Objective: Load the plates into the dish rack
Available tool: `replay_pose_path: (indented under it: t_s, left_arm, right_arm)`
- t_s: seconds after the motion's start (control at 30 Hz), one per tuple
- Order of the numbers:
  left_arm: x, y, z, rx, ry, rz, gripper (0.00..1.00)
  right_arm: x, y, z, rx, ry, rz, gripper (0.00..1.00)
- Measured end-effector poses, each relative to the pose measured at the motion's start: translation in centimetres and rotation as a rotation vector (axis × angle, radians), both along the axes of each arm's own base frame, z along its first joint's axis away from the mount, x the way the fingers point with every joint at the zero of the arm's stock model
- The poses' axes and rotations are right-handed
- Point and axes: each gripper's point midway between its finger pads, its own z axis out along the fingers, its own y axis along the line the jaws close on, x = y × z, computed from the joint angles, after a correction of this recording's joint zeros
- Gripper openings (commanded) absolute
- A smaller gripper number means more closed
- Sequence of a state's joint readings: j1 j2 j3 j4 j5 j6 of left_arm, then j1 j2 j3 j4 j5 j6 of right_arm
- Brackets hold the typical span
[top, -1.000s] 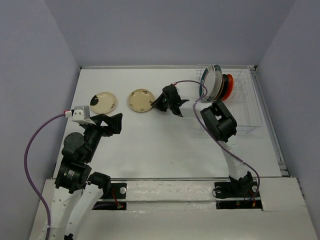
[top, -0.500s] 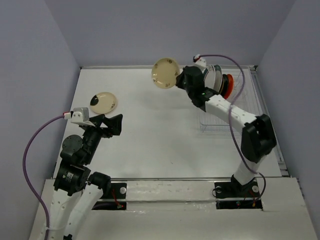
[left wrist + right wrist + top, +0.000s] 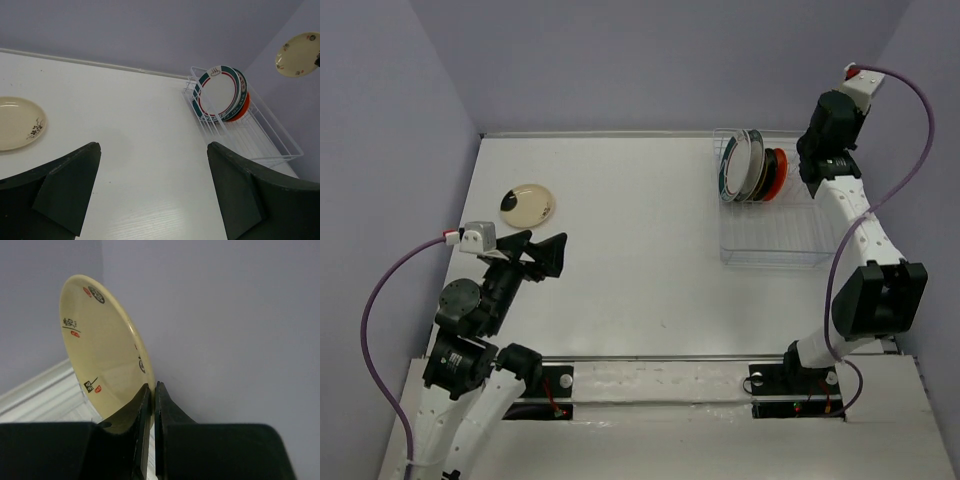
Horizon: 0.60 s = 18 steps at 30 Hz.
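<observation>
**Right gripper holding a cream plate in the air by the rack, left gripper idling open**

The white table [image 3: 640, 260] is taking up most of the top view. The dish rack [image 3: 790, 245] is sitting at its 2 o'clock corner, long side running toward 6 o'clock. The near slots are showing bare wire.

Racked plates are standing on edge at the rack's 12 o'clock end, packed close together. Two teal-rimmed plates [image 3: 219, 92] are leaning at the front of the stack. An orange-red plate [image 3: 244, 107] is peeking out behind them at the 3 o'clock side. Anything between those is too hidden to call.

A loose cream plate [image 3: 527, 204] is lying flat on the table at 10 o'clock, well apart from the rack, with a dark mark on its rim.

A second cream plate [image 3: 102, 350] is hanging in the air against the wall, tilted near upright. In the left wrist view it is showing at 2 o'clock, above and beyond the rack, not touching it.

The right gripper [image 3: 151, 390] is pinching that plate's lower rim, its fingers pressed onto it from both faces.

The left gripper [image 3: 153, 147] is hovering at 8 o'clock with its fingers spread wide and holding nothing.
</observation>
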State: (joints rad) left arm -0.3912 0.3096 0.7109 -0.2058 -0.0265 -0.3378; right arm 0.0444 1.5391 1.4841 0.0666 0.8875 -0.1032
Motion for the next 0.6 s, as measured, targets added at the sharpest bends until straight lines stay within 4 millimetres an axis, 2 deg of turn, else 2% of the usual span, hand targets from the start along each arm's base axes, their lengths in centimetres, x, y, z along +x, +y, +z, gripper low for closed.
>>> replay_pose_path:
  t_s: [0.13,0.23,0.37,0.6]
  left_arm:
    - [-0.2,-0.3,0.1,-0.001,-0.004,-0.015,0.99]
    - [-0.4,-0.3,0.2,-0.004,-0.011,-0.021,0.99]
    - [-0.5,-0.4,0.2,-0.005,-0.011,-0.024,0.99]
    - [-0.5,-0.4,0.2,-0.006,-0.010,-0.019,0.99]
  right_arm:
    - [2.1,0.1,-4.1,-0.077,0.177,0.017,0.07]
    - [3.0,0.6,-7.3,-0.099,0.278,0.050,0.07]
    - [2.8,0.9,-10.7,-0.097,0.365,0.083,0.07]
    - [2.1,1.6,-14.7,-0.079,0.451,0.120,0.07]
